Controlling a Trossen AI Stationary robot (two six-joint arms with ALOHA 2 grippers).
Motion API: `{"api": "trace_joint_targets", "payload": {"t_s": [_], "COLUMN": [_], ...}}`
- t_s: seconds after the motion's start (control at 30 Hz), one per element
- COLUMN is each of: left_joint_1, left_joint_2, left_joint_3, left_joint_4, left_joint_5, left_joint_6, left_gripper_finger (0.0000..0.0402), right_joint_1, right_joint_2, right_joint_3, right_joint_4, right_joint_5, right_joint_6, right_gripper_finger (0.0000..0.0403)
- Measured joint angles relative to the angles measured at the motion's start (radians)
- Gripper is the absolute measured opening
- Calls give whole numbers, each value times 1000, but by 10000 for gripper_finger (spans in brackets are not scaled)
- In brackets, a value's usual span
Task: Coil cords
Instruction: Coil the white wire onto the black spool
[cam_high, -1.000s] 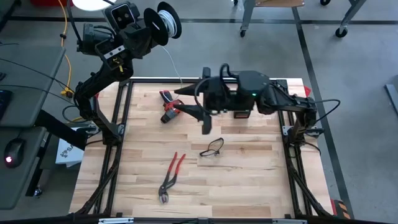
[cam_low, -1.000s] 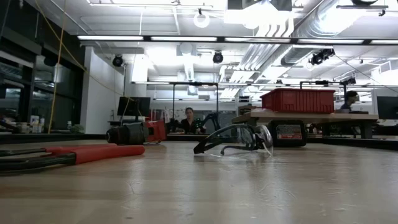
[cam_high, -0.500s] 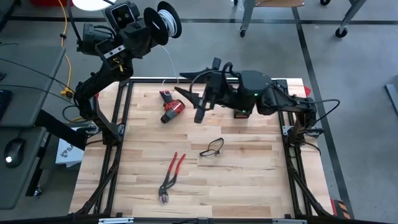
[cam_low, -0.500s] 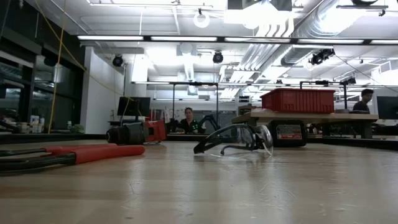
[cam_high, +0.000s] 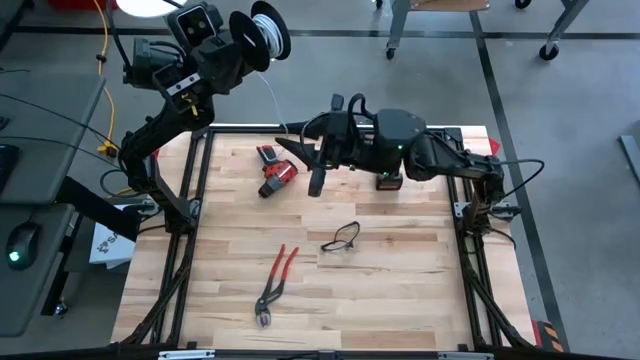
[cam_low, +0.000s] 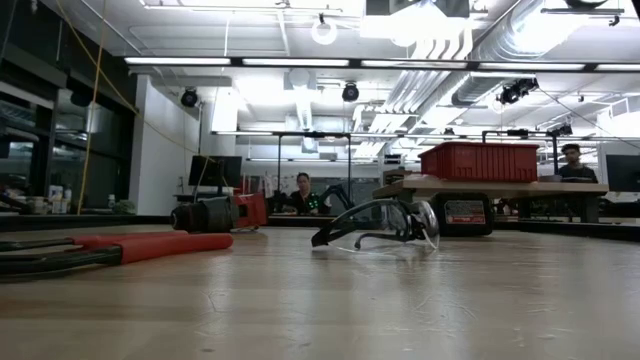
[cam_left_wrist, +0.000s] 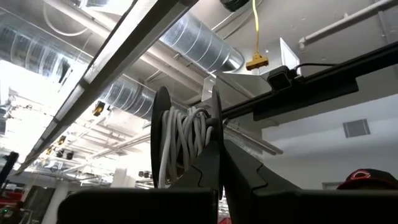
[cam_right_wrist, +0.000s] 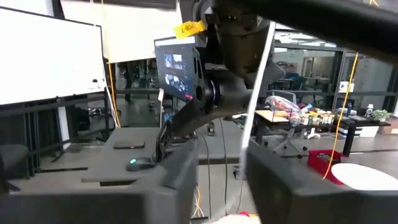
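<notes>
Right gripper (cam_high: 305, 160): partly open and closing, its two dark fingers (cam_right_wrist: 168, 180) a little apart, raised over the table's far edge; nothing is pinched
Between the fingers: the white cord (cam_right_wrist: 252, 93) runs through the gap, close beside one finger, and I cannot tell whether it touches
Up the line from it: the white cord (cam_high: 277, 100) climbs thin and fairly straight from the right gripper to the spool (cam_high: 268, 30)
Left gripper (cam_high: 235, 55): clamped on the spool and held high, beyond the table's far left corner, well apart from the right gripper
Spool: small, black and round with thin flat flanges (cam_left_wrist: 163, 137); limp white turns lie loose and uneven on its core
Step in hand: judged mid-winding, with one arm presenting the spool and the other guiding the free length
Next move: likely to close lightly on the cord and lead it round the core, keeping tension even so that no turns slip off
Below the right gripper: pale planked wooden table (cam_high: 400, 290) with a red tool (cam_high: 275, 172), clear safety glasses (cam_high: 342, 236) and red-handled pliers (cam_high: 275, 280), all away from the cord
</notes>
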Motion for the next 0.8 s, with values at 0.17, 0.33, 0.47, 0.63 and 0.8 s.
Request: {"api": "trace_joint_targets", "payload": {"t_s": [0.17,0.33,0.47,0.63,0.8], "left_joint_1": [22,65,98,130,153], "left_joint_2": [-12,-57,-114,-188,-252], "left_joint_3": [-1,-1,-1,0,0], "left_joint_4": [-8,-79,-337,-706,-1064], "left_joint_5": [3,7,-3,-23,-29], "left_joint_6": [16,15,44,77,77], "left_gripper_finger": [1,1,1,1,0], "right_joint_1": [48,113,159,197,220], "right_joint_2": [-11,-63,-106,-161,-210], "right_joint_3": [0,0,0,0,0], "right_joint_4": [-41,-136,-197,-229,-262], "right_joint_5": [44,80,97,105,166], "right_joint_6": [8,18,25,25,-5], "right_gripper_finger": [14,3,2,1,1]}}
